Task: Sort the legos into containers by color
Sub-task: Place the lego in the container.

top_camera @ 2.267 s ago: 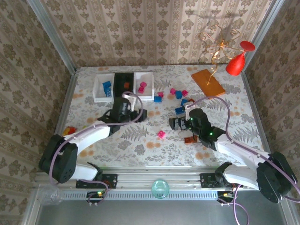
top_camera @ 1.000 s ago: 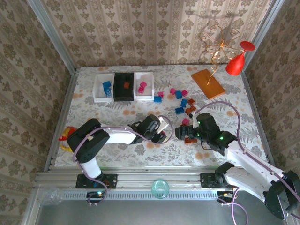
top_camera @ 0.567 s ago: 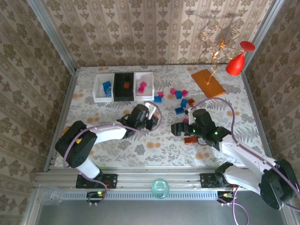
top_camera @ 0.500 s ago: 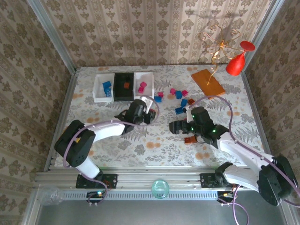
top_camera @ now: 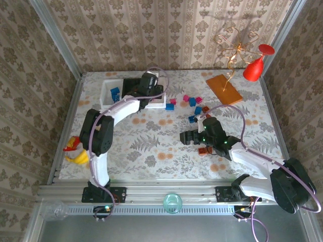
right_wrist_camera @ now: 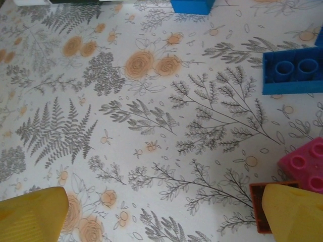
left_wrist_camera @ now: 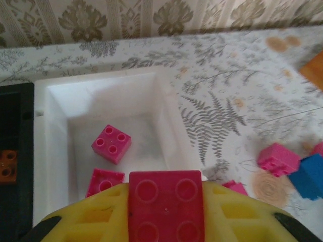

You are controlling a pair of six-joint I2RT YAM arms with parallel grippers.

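The left claw (left_wrist_camera: 165,222) is clamped on a magenta brick (left_wrist_camera: 165,196), one yellow finger on each side. The brick's studs face the wrist camera; it looks square, two studs by two, so no long axis stands out. Just ahead of the claw and below it is the white tray (left_wrist_camera: 166,116), with two more magenta pieces: a tilted brick (left_wrist_camera: 111,143) turned cornerwise, studs up, and a near brick (left_wrist_camera: 105,181) close to the fingertips. Left of the claw is the black tray (left_wrist_camera: 17,131) holding an orange-brown brick (left_wrist_camera: 7,165).

The right claw (right_wrist_camera: 161,212) hangs wide open over the bench (right_wrist_camera: 151,126), gripping nothing. By its right finger lie an orange-brown piece (right_wrist_camera: 257,212) and a pink brick (right_wrist_camera: 305,166). Farther ahead, a blue brick (right_wrist_camera: 292,70) lies with its long axis crosswise.
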